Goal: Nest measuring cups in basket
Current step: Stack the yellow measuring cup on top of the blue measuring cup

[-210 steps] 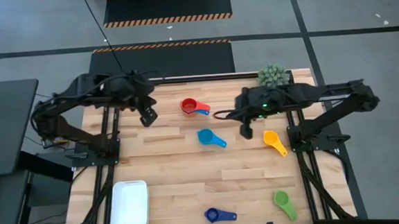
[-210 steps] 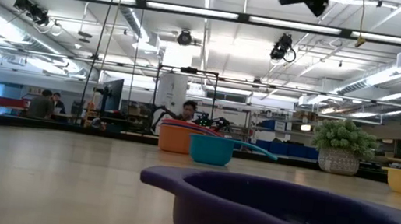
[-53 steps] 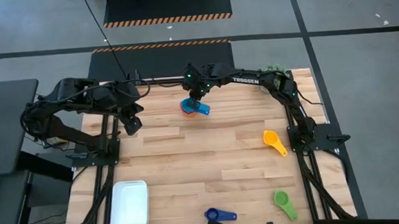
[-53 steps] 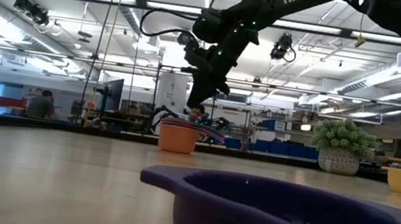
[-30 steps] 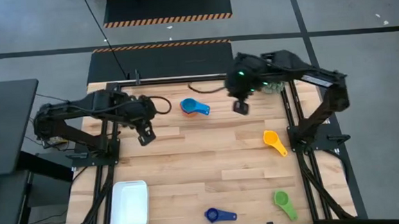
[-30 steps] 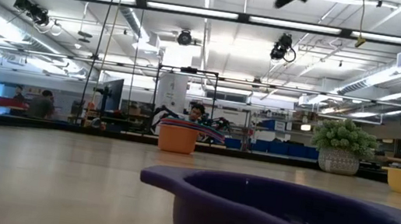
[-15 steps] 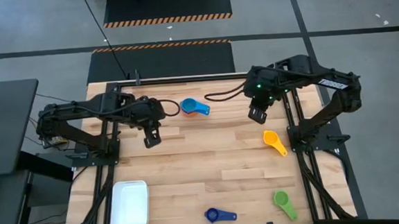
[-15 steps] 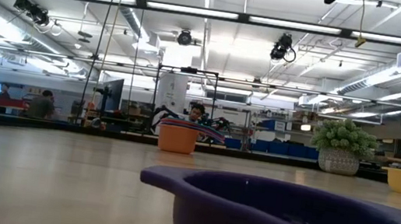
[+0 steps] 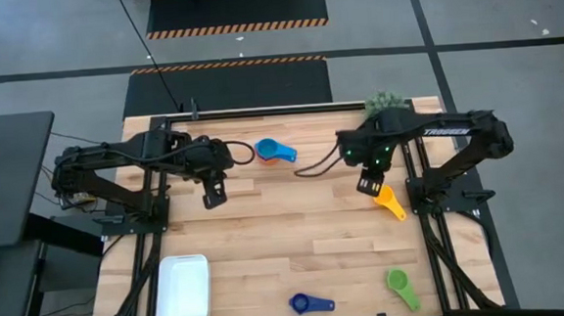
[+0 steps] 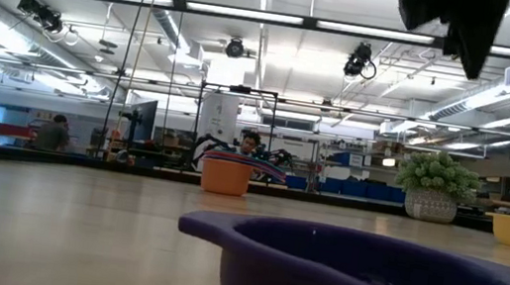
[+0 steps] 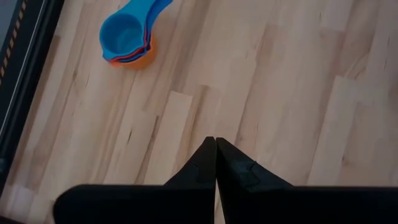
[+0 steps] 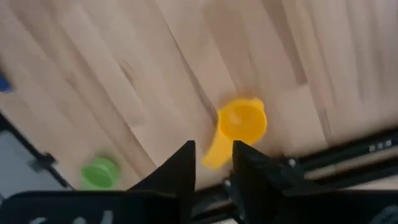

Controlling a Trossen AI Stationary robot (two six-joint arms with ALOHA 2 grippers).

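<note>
A blue measuring cup (image 9: 275,151) sits nested in a red-orange one at the table's far middle; the left wrist view shows this stack (image 11: 127,38). A yellow cup (image 9: 388,202) lies at the right, a green cup (image 9: 402,286) near right, and a navy cup (image 9: 310,302) at the near edge. The white basket (image 9: 182,290) stands near left. My right gripper (image 12: 211,163) hovers partly open well above and left of the yellow cup (image 12: 241,122), touching nothing. My left gripper (image 11: 216,155) is shut and empty above bare wood, left of the stack.
A small green potted plant (image 9: 385,102) stands at the far right corner. The navy cup (image 10: 366,278) fills the low view's foreground, with the stack (image 10: 228,174) and the plant (image 10: 433,193) behind it. Bare wood lies across the table's middle.
My right gripper has gone from beside the stacked cups toward the table's right and near edges and come down, ending high over the yellow cup. My left gripper has shifted a little toward the right and near edges, then kept still. Only the blue cup has moved, from mid-table into the red-orange one.
</note>
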